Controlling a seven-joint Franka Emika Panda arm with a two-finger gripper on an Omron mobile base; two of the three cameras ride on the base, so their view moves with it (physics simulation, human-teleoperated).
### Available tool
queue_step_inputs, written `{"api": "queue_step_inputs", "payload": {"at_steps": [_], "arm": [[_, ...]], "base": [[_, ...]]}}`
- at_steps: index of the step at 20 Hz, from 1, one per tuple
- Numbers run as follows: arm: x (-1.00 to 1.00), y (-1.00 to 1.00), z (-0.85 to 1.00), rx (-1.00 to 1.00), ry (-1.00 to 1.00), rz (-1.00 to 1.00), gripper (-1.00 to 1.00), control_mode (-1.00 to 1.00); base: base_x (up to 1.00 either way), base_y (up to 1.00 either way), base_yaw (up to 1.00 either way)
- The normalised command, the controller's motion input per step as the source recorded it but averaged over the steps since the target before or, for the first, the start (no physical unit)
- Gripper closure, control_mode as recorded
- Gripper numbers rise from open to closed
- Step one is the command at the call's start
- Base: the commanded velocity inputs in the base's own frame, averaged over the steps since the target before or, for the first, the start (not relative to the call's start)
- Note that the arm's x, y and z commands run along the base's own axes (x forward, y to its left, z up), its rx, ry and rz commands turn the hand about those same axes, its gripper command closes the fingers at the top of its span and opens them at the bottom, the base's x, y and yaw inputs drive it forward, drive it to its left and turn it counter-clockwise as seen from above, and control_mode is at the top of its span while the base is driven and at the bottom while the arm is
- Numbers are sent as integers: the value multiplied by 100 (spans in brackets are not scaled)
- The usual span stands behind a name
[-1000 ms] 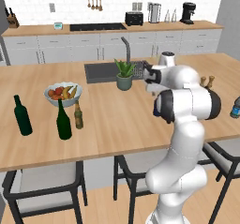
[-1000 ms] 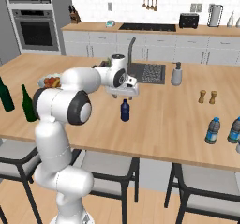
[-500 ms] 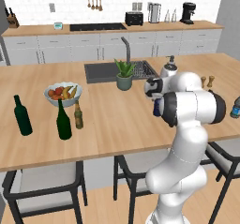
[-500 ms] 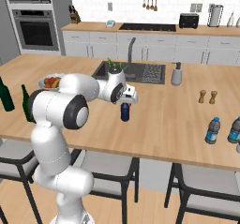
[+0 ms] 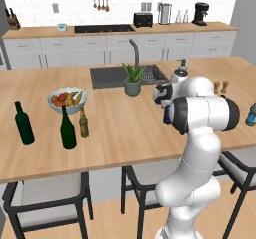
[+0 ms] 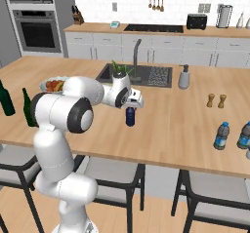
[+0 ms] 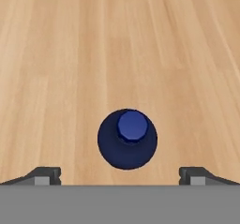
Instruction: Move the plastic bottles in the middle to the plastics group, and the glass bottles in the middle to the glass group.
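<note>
The long wooden tabletop [image 6: 185,129] of the kitchen island carries everything, with a dark sink [image 6: 146,75] set into its far side. The white arm reaches forward from the base over the middle of that surface, its upper links folded and the wrist turned so the hand points straight down.

At the left end stand the two tall dark green wine bottles [image 5: 23,124] of the glass group, and the small slim amber-brown glass bottle [image 5: 83,124] stands just beside the nearer one, next to a bowl of fruit [image 5: 67,99]. At the right end, well apart from the arm, is the pale bluish see-through plastic bottle [image 6: 221,136] of the plastics group, with a second like it at the picture's edge.

The small, squat dark-blue plastic bottle [image 6: 130,116] stands upright in the middle of the tabletop, alone, directly under the hand. Its long axis is vertical and lines up with the direction the claw [image 6: 133,102] points, so the hand view looks down on the blue cap and round shoulders [image 7: 127,138]. There the bottle sits centred between the two fingertips [image 7: 44,175], which stand spread as wide as they go, one to each side, touching nothing. The claw hovers just above the bottle's neck and holds nothing.

From this pose the coming move looks like a straight descent so the fingers straddle the body, then a squeeze. The bottle is short and round, so a grip low on the body should hold better than one on the narrow cap.
</note>
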Motion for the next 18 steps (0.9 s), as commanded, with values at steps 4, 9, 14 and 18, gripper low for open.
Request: {"api": "queue_step_inputs", "payload": {"at_steps": [4,9,14,18], "arm": [[0,-11,0,0,-1,0,-100,-100],[0,-7,-1,0,0,0,-100,-100],[2,0,-11,0,0,3,-100,-100],[3,0,-9,0,0,5,-100,-100]], "base": [[0,0,0],[0,0,0],[0,0,0],[0,0,0]]}}
